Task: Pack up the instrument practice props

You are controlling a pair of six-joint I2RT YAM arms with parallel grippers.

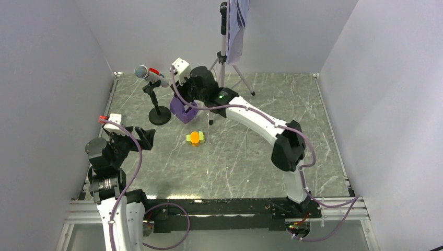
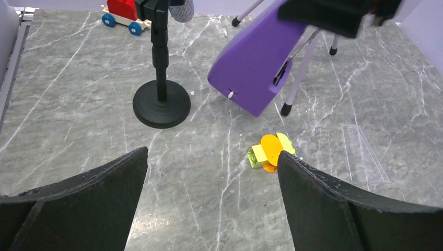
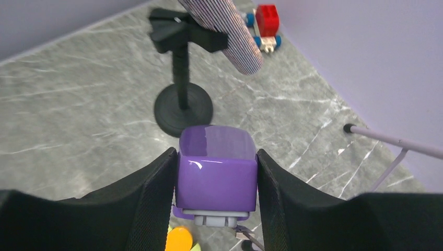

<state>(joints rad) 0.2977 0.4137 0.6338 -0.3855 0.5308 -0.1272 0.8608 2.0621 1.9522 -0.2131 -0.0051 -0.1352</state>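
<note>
My right gripper (image 3: 215, 152) is shut on the purple wedge metronome (image 3: 217, 178), which hangs tilted in the jaws (image 2: 256, 68) near the middle back of the table (image 1: 184, 111). The silver microphone (image 1: 150, 75) leans on its black round-base stand (image 1: 159, 116) just left of it. On the floor in front of the metronome lies the small orange-and-yellow-green block (image 1: 195, 138). My left gripper (image 2: 211, 157) stands open and empty at the near left, its fingers well left of that block (image 2: 270, 151) and high above the table. The grey music stand (image 1: 223, 55) with white pages (image 1: 237, 26) rises at the back.
A red toy car with blue wheels (image 1: 153, 70) sits by the back-left wall (image 2: 121, 11). The stand's tripod legs (image 1: 241, 81) spread behind the right arm. A small clear plastic piece (image 2: 361, 151) lies flat right of the block. White walls close in three sides.
</note>
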